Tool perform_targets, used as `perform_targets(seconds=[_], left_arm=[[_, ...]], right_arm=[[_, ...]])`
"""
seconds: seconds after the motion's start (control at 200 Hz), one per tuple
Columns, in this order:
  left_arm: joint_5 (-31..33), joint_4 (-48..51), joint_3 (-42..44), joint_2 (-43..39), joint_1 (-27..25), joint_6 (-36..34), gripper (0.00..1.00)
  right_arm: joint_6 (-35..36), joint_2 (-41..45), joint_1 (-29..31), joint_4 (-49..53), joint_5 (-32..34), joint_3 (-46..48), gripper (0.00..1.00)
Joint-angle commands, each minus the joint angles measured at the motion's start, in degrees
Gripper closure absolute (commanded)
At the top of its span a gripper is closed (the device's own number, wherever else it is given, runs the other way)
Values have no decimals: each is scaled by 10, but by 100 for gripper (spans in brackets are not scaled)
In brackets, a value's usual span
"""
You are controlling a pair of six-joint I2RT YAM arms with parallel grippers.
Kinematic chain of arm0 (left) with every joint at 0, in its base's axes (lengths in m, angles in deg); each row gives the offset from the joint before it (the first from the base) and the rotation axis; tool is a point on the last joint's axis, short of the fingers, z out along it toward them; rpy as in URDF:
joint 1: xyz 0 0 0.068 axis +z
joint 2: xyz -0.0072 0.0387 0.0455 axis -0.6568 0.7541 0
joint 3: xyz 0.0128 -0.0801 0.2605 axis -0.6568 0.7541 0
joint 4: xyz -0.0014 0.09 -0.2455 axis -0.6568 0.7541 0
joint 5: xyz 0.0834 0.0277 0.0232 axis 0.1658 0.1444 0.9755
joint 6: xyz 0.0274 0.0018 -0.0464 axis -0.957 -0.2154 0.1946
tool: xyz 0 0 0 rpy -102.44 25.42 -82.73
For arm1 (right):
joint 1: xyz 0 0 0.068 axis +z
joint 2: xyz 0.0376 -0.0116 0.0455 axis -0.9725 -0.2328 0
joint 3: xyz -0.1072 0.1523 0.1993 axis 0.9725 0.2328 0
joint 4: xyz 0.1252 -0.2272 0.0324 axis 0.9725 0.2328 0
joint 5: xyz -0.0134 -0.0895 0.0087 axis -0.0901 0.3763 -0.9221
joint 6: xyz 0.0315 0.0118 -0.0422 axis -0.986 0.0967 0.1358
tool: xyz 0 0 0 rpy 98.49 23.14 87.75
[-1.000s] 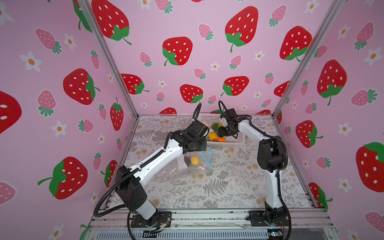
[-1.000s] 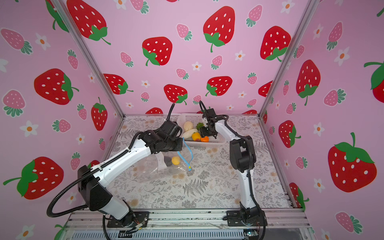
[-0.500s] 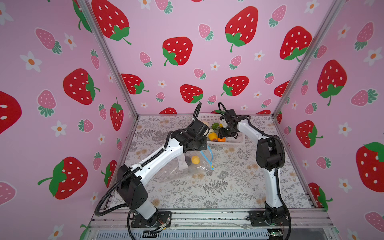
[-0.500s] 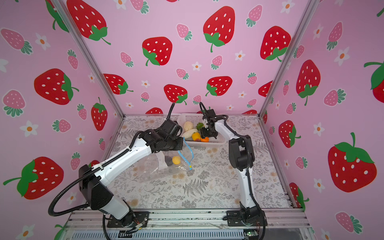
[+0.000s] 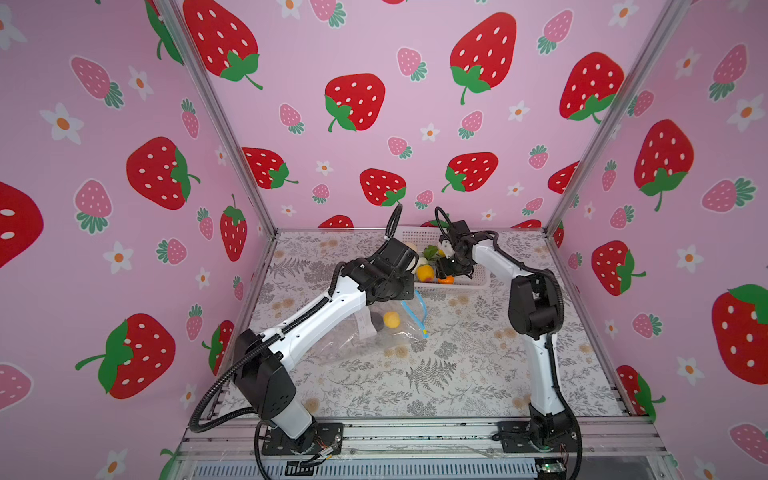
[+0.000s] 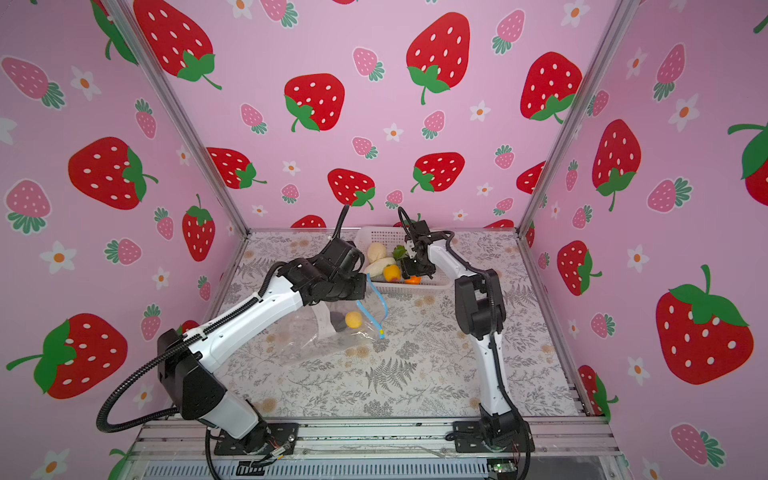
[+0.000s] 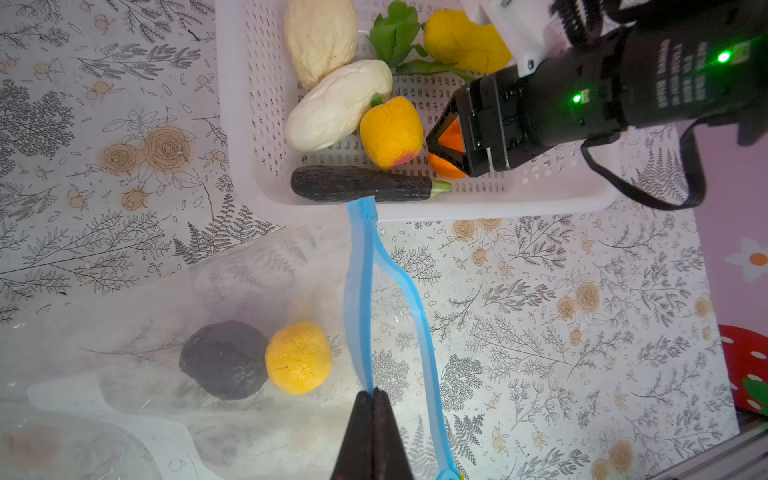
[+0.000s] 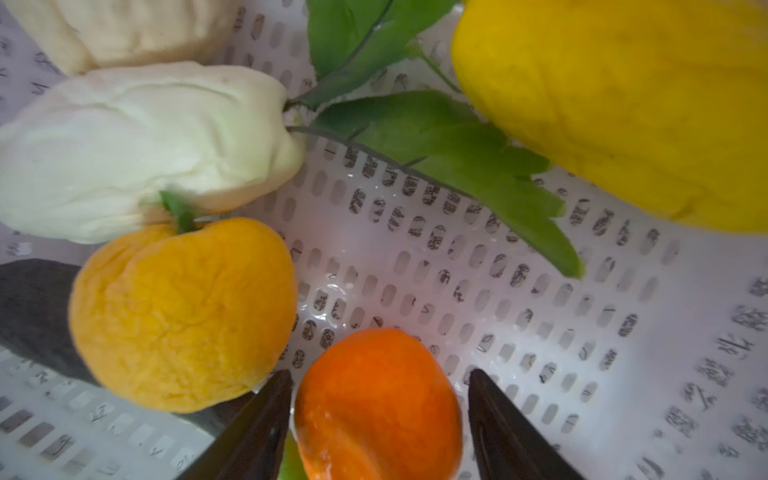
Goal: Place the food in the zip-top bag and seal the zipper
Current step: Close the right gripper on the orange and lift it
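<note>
The clear zip-top bag [image 5: 365, 340] [image 6: 307, 336] lies on the table with a yellow fruit [image 7: 298, 357] and a dark piece [image 7: 224, 359] inside. My left gripper [image 7: 374, 390] is shut on one lip of the blue zipper [image 7: 360, 291], holding the mouth apart from the other lip [image 7: 415, 307]. The rest of the food is in the white basket [image 7: 498, 208]: beige, white, yellow and yellow-orange pieces, green leaves and a dark eggplant [image 7: 361, 189]. My right gripper [image 8: 380, 374] [image 5: 442, 272] is down in the basket, open, its fingers on either side of an orange fruit [image 8: 374, 407].
The basket [image 5: 478, 282] stands at the back of the table, against the pink strawberry wall, with the bag's mouth just in front of it. Pink side walls close in the floral table [image 5: 457, 374] on the left and right. A metal rail runs along the front edge.
Hardly anything: the right arm has shifted slightly over the basket. The left gripper keeps its hold on the zipper.
</note>
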Motion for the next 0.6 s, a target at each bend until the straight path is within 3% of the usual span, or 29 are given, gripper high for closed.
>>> perform_targets(seconds=[0.0, 0.24, 0.595], left_arm=[[4, -2, -20, 5, 5, 2, 100], [2, -6, -15, 4, 7, 4, 100], [-6, -14, -8, 0, 8, 6, 100]], right_arm=[[11, -9, -12, 19, 21, -19, 32], [5, -4, -24, 16, 28, -23, 34], [2, 7, -23, 29, 13, -14, 24]])
